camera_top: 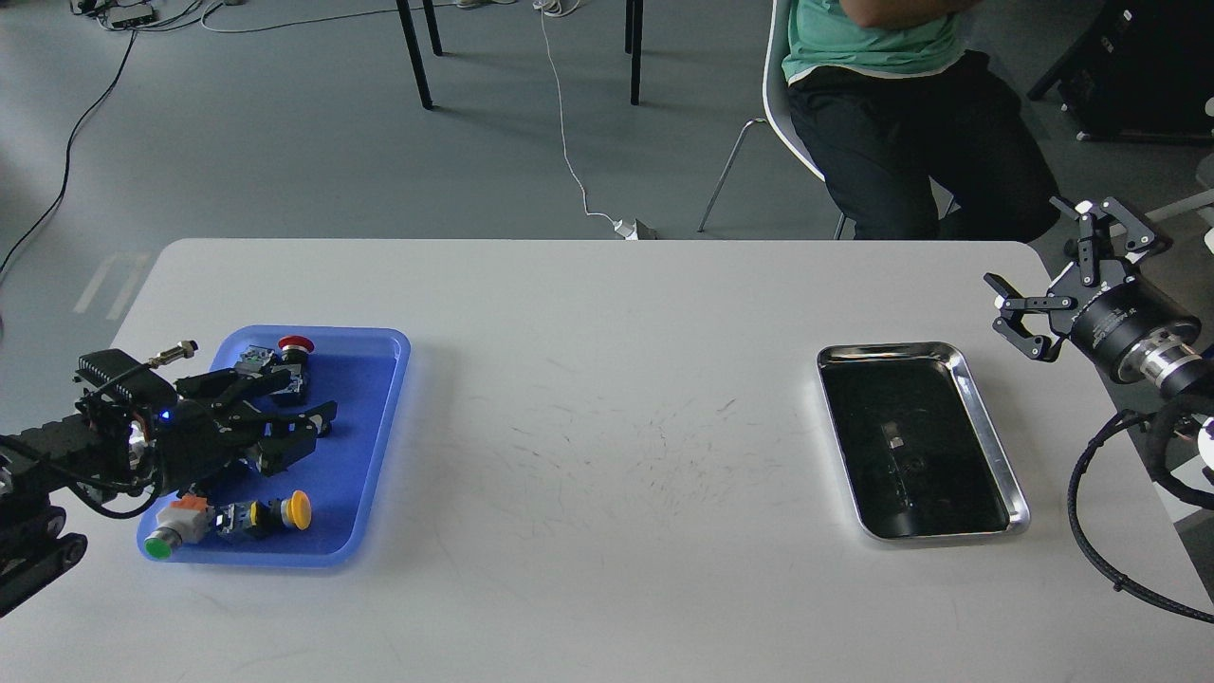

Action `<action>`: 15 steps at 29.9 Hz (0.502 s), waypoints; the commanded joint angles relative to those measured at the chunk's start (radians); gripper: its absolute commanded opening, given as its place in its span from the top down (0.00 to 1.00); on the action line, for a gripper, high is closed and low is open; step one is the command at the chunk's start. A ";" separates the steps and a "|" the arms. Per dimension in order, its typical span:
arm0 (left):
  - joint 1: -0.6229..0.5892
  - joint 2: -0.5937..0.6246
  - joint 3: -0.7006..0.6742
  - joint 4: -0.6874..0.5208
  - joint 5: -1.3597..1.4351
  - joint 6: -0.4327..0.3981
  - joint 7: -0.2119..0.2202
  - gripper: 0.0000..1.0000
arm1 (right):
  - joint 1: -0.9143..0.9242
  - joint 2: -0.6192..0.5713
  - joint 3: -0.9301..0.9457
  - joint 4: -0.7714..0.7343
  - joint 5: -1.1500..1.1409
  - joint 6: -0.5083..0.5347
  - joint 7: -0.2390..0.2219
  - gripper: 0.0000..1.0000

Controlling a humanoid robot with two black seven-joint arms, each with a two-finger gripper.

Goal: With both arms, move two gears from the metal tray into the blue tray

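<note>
Blue tray (384, 446) lies under the left tool (308, 408), fingers spread, empty; right tool (1062, 275) gapes beyond the metal tray (986, 417).

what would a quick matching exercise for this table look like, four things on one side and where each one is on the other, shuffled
Things:
1. blue tray
2. metal tray
3. left pincer
4. right pincer

Places:
A. raised in the air past the table's right edge, open
B. on the table's right half, dark reflective floor
C. on the table's left side, holding coloured push-button switches
D. low over the blue tray, above the switches

Pairs: 1-C, 2-B, 3-D, 4-A
</note>
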 commanded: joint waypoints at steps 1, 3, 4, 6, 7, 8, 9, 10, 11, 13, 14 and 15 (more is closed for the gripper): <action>-0.052 0.048 -0.004 -0.062 -0.101 0.003 0.000 0.21 | 0.003 0.000 0.002 0.001 0.001 0.000 0.000 0.03; -0.085 0.059 -0.004 -0.096 -0.195 -0.004 0.000 0.21 | 0.003 0.000 0.003 0.001 0.001 0.000 0.000 0.03; -0.100 0.059 -0.004 -0.105 -0.247 -0.008 0.000 0.21 | 0.004 0.000 0.005 0.001 0.002 0.000 -0.001 0.03; -0.137 0.051 -0.007 -0.116 -0.389 -0.033 0.000 0.21 | 0.006 0.000 0.005 0.004 0.004 0.000 0.000 0.03; -0.157 0.047 -0.009 -0.119 -0.466 -0.055 0.000 0.21 | 0.006 0.000 0.006 0.004 0.004 0.000 -0.001 0.03; -0.178 0.034 -0.009 -0.119 -0.570 -0.082 0.000 0.21 | 0.006 0.001 0.008 0.004 0.005 0.000 -0.001 0.03; -0.201 0.017 -0.009 -0.119 -0.668 -0.101 0.006 0.21 | 0.006 0.002 0.009 0.004 0.005 0.000 0.000 0.03; -0.227 -0.002 -0.007 -0.111 -0.775 -0.118 0.019 0.21 | 0.006 0.000 0.012 0.005 0.005 0.000 -0.001 0.03; -0.258 -0.019 -0.007 -0.102 -0.892 -0.130 0.036 0.20 | 0.006 0.000 0.017 0.005 0.007 0.000 -0.001 0.03; -0.302 -0.044 -0.006 -0.067 -1.076 -0.143 0.050 0.16 | 0.004 0.000 0.020 0.005 0.007 0.000 -0.001 0.03; -0.315 -0.056 -0.006 -0.040 -1.150 -0.152 0.050 0.14 | 0.004 -0.002 0.020 0.005 0.010 0.000 -0.001 0.03; -0.324 -0.079 -0.007 -0.006 -1.230 -0.168 0.050 0.12 | 0.006 -0.002 0.022 0.005 0.010 0.000 -0.003 0.03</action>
